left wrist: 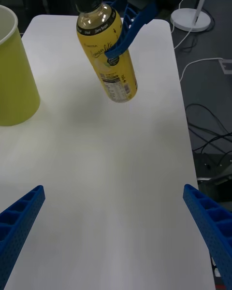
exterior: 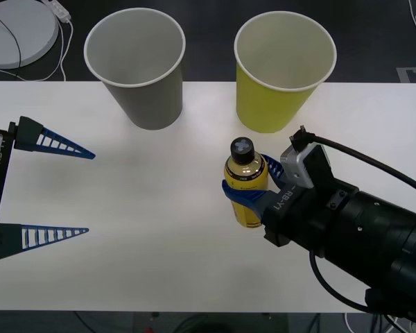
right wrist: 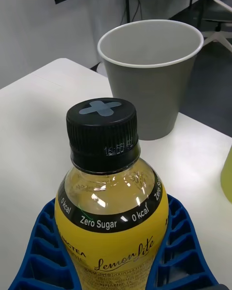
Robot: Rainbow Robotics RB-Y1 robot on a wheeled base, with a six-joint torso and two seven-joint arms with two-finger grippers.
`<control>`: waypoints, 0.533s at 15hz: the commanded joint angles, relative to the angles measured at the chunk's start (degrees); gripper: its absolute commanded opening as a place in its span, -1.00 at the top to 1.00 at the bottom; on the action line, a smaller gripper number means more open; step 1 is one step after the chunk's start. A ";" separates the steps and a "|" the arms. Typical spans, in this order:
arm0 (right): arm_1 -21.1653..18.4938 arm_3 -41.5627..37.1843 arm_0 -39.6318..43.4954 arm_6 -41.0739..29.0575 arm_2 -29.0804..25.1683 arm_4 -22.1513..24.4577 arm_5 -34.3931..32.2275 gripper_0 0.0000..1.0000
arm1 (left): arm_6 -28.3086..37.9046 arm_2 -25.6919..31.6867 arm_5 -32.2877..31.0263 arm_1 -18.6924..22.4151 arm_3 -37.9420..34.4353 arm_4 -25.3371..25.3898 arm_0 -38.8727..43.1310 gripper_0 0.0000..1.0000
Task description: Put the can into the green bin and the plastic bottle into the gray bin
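My right gripper is shut on the plastic bottle, a small yellow one with a black cap. In the left wrist view the bottle hangs tilted above the white table, clear of its surface. It is held right of centre, just in front of the green bin. The gray bin stands upright to the left of the green one, and shows beyond the bottle's cap as the gray bin. My left gripper waits open at the table's left side. The can is out of view.
The white table has bare surface between the two arms and in front of the bins. A white round stand base with cables lies on the floor beyond the table's far left corner. The dark floor lies behind the bins.
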 commanded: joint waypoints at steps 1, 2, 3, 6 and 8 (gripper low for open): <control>1.80 0.01 -4.89 0.87 1.19 -4.95 4.00 1.00 | 0.00 0.00 0.00 0.00 0.00 0.00 0.00 -1.00; 2.77 0.01 -7.00 1.31 1.37 -7.50 5.93 1.00 | 0.00 0.00 0.00 0.00 0.00 0.00 0.00 -1.00; 3.56 0.01 -8.58 1.57 1.37 -9.35 7.42 1.00 | 0.00 0.00 0.00 0.00 0.00 0.00 0.00 -1.00; 5.76 0.01 -13.50 2.10 1.37 -13.83 12.70 1.00 | 0.00 0.00 0.00 0.00 0.00 0.00 0.00 -1.00; 6.99 0.01 -16.93 2.10 1.46 -16.12 16.48 1.00 | 0.00 0.00 0.00 0.00 0.00 0.00 0.00 -1.00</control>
